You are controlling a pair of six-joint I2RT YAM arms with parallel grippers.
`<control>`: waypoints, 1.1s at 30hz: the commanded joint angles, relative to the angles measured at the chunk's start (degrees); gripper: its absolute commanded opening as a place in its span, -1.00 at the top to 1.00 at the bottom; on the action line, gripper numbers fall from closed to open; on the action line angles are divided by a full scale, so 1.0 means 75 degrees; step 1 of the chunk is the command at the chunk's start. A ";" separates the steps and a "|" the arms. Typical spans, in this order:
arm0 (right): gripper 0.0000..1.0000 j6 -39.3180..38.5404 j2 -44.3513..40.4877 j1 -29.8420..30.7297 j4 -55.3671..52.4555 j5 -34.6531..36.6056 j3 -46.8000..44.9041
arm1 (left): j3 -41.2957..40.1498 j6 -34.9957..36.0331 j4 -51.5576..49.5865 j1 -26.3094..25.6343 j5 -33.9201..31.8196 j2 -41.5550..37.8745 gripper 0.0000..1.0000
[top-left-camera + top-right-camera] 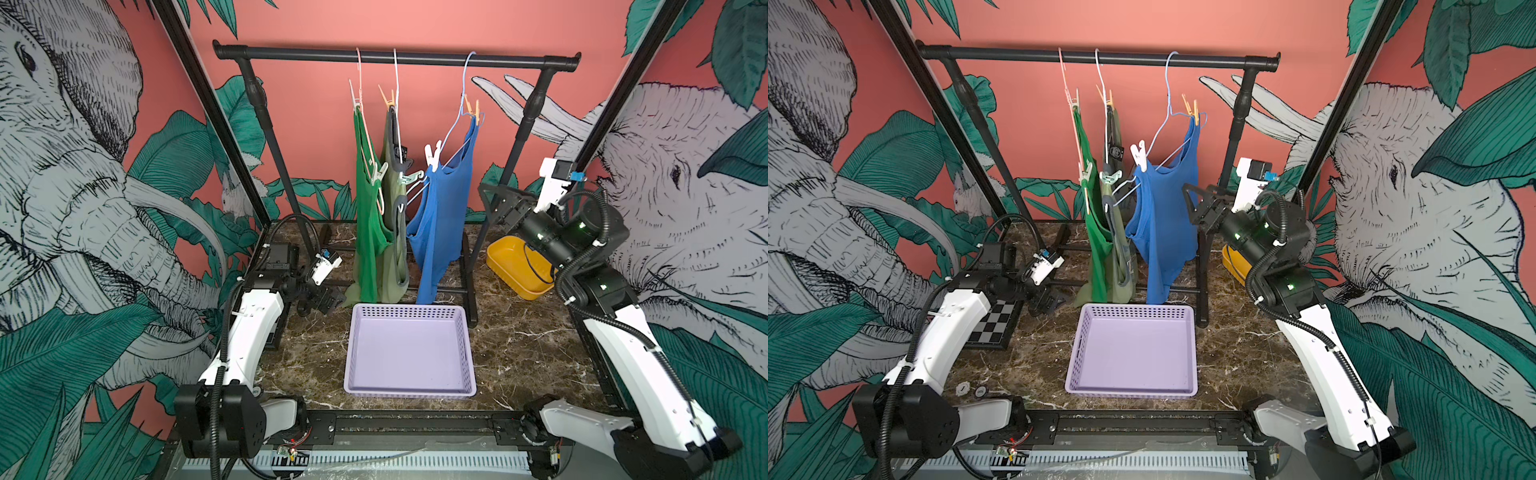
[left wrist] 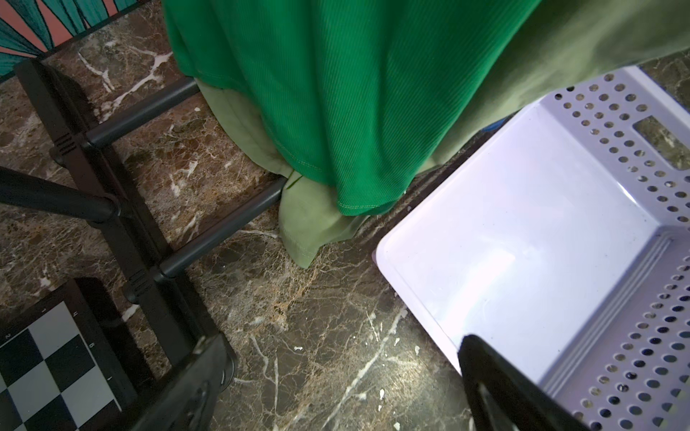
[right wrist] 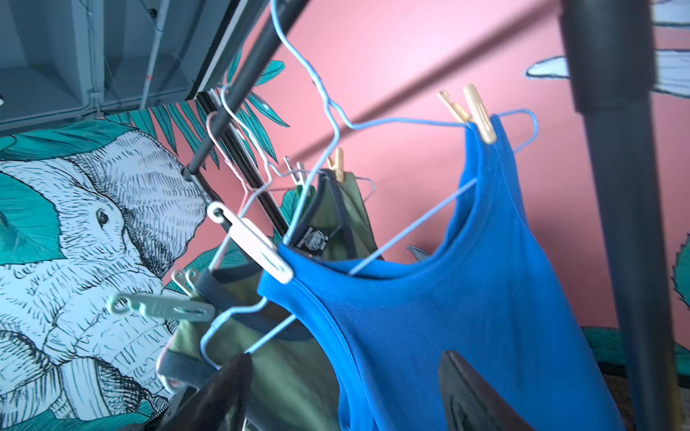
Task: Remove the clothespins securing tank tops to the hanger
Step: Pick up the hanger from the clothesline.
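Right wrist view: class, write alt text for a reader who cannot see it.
A blue tank top hangs on a blue wire hanger, pinned by a white clothespin and a tan clothespin. An olive top hangs behind; in front, the right gripper holds its dark jaws open.

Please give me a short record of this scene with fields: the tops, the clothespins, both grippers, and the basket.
tank tops: bright green top, olive top, blue top, all hung on the black rail
clothespins: six visible, all clipped on; white clothespin and tan clothespin hold the blue top
left gripper: open, low near the table, holding nothing
right gripper: open, raised beside the blue top, holding nothing
lavender basket: no clothespins inside
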 commanded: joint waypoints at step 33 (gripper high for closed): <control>-0.34 -0.3113 0.4229 0.1928 0.0283 0.4899 0.5339 | -0.0347 0.0226 0.0177 -0.0006 0.0882 -0.0280 -0.99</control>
